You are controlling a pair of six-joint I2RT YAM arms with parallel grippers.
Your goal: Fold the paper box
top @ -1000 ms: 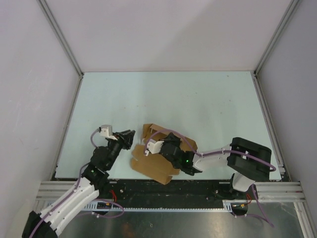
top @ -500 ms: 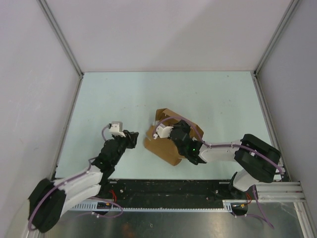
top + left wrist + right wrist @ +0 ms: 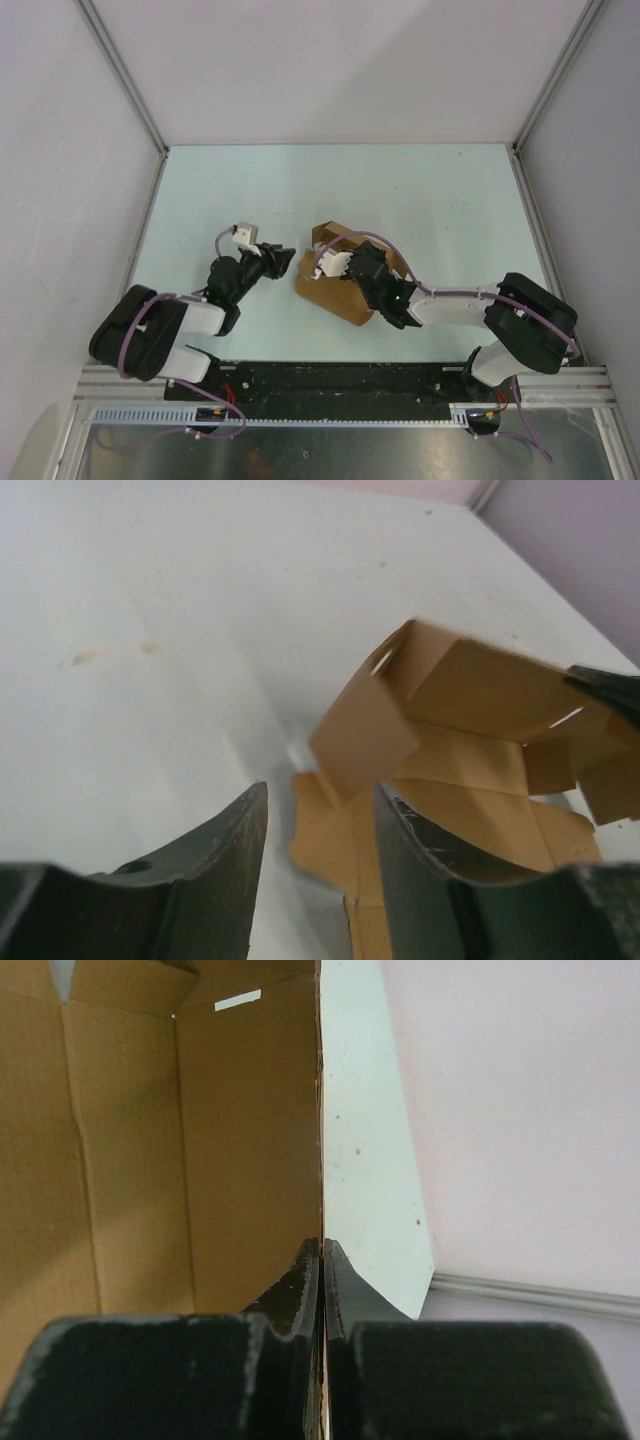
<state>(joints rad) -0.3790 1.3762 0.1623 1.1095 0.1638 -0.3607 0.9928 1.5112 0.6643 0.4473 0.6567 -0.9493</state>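
Note:
The paper box (image 3: 330,292) is a brown, partly folded sheet with upright walls, lying near the table's front middle. My right gripper (image 3: 347,264) reaches over it from the right. In the right wrist view this gripper (image 3: 322,1247) is shut on the thin edge of an upright wall of the box (image 3: 200,1140). My left gripper (image 3: 281,262) sits just left of the box, open. In the left wrist view its fingers (image 3: 250,820) straddle a flat tab of the box (image 3: 470,780), and a raised square flap (image 3: 362,742) hangs just beyond the tips without touching them.
The pale green table (image 3: 420,200) is boxed in by white walls (image 3: 60,200) and metal corner posts (image 3: 120,75). A black and aluminium rail (image 3: 340,380) runs along the near edge by the arm bases. A faint brown stain (image 3: 110,656) marks the table.
The right gripper has carried the box a little away and to the right. The left arm has stretched out low, bringing its gripper up to the box's left edge, jaws slightly wider.

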